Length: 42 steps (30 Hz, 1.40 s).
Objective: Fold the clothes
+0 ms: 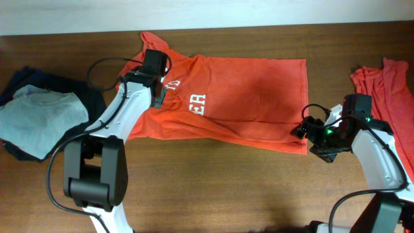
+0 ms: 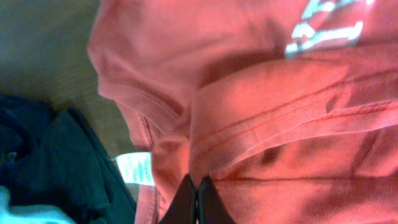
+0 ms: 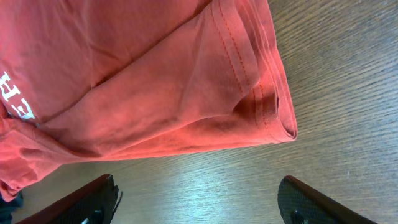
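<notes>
1. The orange-red T-shirt (image 1: pixel 246 90) lies spread across the middle of the wooden tabletop (image 1: pixel 226 188), lettering up, collar end to the left.
2. The left tool (image 2: pixel 198 190) has its fingers together, and the wrist view suggests they pinch a fold of the T-shirt beside the white tag (image 2: pixel 135 168).
3. The right tool (image 3: pixel 199 202) stands wide apart, holding nothing, just near of the hem corner (image 3: pixel 283 121) at the near right.
4. To fold well, I judge the right tool should take that corner through both layers before either arm lifts. Both should then rise evenly so the cloth does not twist.
5. The tabletop is bare wood around the T-shirt.
6. A grey-blue tee (image 1: pixel 39 120) sits on navy garments (image 1: pixel 29 76) at the left, and another red garment (image 1: pixel 385 84) lies at the far right.
</notes>
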Motion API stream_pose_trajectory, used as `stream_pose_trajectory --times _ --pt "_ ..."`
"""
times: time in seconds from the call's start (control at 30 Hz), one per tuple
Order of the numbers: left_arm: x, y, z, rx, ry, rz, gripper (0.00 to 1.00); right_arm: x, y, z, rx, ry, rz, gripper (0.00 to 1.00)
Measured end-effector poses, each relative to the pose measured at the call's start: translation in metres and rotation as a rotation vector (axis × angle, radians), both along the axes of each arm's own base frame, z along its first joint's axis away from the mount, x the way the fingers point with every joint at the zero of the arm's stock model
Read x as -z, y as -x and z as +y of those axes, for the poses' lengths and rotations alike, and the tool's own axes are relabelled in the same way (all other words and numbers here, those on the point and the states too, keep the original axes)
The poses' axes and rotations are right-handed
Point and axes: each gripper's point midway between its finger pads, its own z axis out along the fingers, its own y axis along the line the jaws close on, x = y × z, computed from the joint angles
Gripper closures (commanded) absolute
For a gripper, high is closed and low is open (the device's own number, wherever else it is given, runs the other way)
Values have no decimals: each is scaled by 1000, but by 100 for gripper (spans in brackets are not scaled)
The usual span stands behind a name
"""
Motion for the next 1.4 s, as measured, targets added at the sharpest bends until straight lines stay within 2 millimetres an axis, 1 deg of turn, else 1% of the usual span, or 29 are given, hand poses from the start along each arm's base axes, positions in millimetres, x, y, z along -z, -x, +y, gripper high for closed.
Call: stream_pose_trajectory --times 0.03,0.07,0.1,0.13,0.17,0.2,0.27,0.33,0.43,0.47,0.57,0.6,0.73,0.8,0.87,0.93,0.97,1.0,1.07,1.1,1.13,1.2,1.3,1.4 --pt "-8 -16 -1 -4 20 -73 100 0 0 0 0 0 1 12" --pt "-11 -22 -1 -8 30 -99 100 0 0 0 0 0 -1 12" --pt "-15 -29 -1 -9 51 -133 93 0 0 0 0 0 1 12" --pt "-17 -34 0 -11 62 -154 73 0 0 0 0 0 0 12" --pt "-18 -37 1 -17 75 -167 32 0 0 0 0 0 0 13" --pt "-19 -40 3 -20 83 -177 13 0 0 0 0 0 0 13" --pt "-19 -40 6 -34 92 -180 2 0 0 0 0 0 0 12" --pt "-17 -36 11 -61 98 -166 1 0 0 0 0 0 0 12" --pt "-10 -23 21 -111 77 -115 1 0 1 0 0 -1 4 12" --pt "-6 -9 27 -145 60 -56 1 0 1 0 0 -1 5 12" --pt "-2 22 38 -223 42 64 1 1 3 1 0 -2 15 12" --pt "-1 37 44 -265 43 123 1 1 5 0 1 2 24 12" --pt "5 70 60 -395 76 237 2 5 11 -5 8 38 56 13" --pt "7 76 68 -463 113 250 6 8 16 -11 15 73 83 14" --pt "9 78 77 -521 163 253 6 11 22 -18 32 111 113 19" --pt "10 79 81 -551 192 257 6 13 27 -27 65 137 144 20" --pt "11 80 84 -564 206 256 6 17 30 -35 92 151 165 20" --pt "11 80 85 -568 213 257 6 19 31 -38 102 151 175 21" --pt "11 79 83 -565 226 258 6 28 33 -44 118 147 207 26" --pt "12 78 82 -561 230 258 6 36 33 -44 119 134 230 27" --pt "12 78 81 -558 233 260 6 40 34 -42 119 123 244 27" --pt "12 78 80 -555 237 260 5 53 31 -37 110 80 268 28" --pt "12 78 80 -554 238 259 5 57 23 -36 103 62 239 28" --pt "12 73 80 -548 244 244 5 55 19 -33 85 43 214 28"
